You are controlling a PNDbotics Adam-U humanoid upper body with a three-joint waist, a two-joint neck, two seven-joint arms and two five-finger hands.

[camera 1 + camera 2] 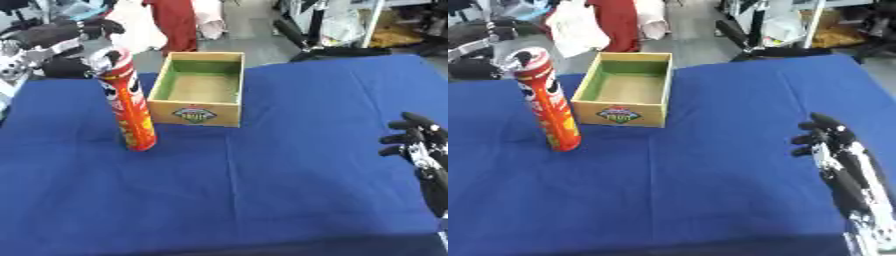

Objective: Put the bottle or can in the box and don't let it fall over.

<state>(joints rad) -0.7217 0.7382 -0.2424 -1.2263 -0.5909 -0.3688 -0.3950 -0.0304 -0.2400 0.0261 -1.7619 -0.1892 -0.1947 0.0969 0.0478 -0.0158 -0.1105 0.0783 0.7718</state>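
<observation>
- The blue cloth-covered table (289, 200) fills most of the view and carries everything else.
- The open wooden box with a green-painted inside and a printed label on its front wall (194, 114) sits toward the far middle of the cloth, mouth up, nothing in it.
- The tall red and orange cylindrical can (128, 102) stands on the cloth just to the left of the box, apart from its wall. Its long axis runs nearly upright, with the top tipped slightly toward the far left.
- The right hand (826, 139) rests idle near the right edge, well apart from can and box, fingers open and holding nothing.
- The left hand (87, 30) is at the can's top end; whether its fingers are around the can cannot be made out.
- Judgement: being tall and narrow, the can should be kept vertical, lifted clear of the near wall, and lowered onto the box floor before release.
</observation>
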